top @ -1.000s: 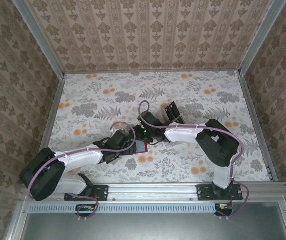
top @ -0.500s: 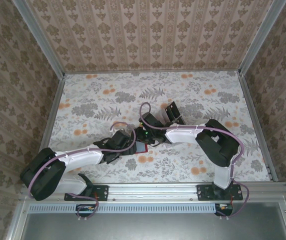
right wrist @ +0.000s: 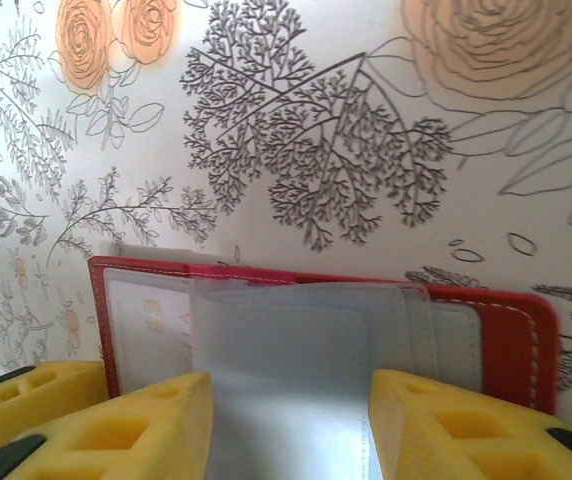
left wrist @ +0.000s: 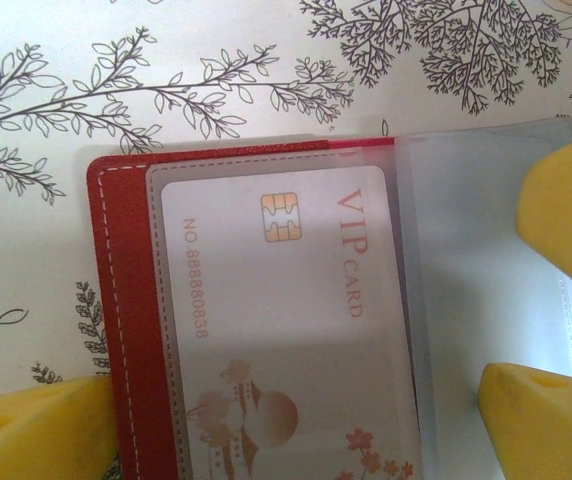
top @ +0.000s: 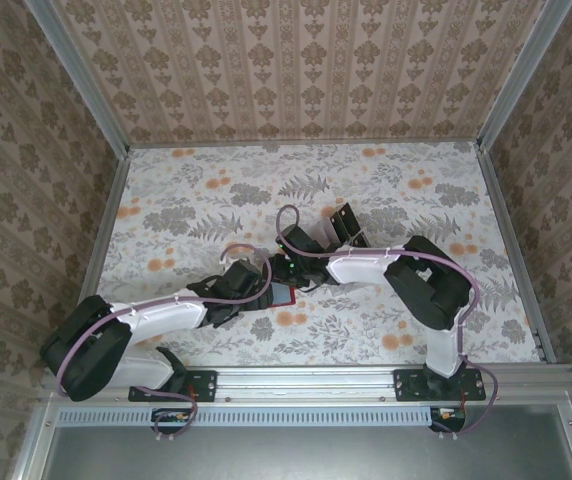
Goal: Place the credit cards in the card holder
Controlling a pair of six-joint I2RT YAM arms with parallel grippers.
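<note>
We see the card holder [top: 283,294] lying open on the floral table [top: 386,190], mid-table, between the two wrists; a pale VIP card [left wrist: 281,330] sits in its pocket. Left gripper [left wrist: 296,400] has its jaws spread wide around the holder; right gripper [right wrist: 288,420] looks part open over a clear sleeve [right wrist: 286,385], though contact is hard to confirm.

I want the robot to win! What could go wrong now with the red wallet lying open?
1. The right gripper has its yellow fingers on either side of the card holder's clear sleeve. The sleeve looks floppy, so it might slip or crumple.
2. The card holder lies open, with the left gripper spread wide around it. If it shifts, it might flip shut.
3. A pale VIP card already sits in one pocket, so another card could jam there.
</note>
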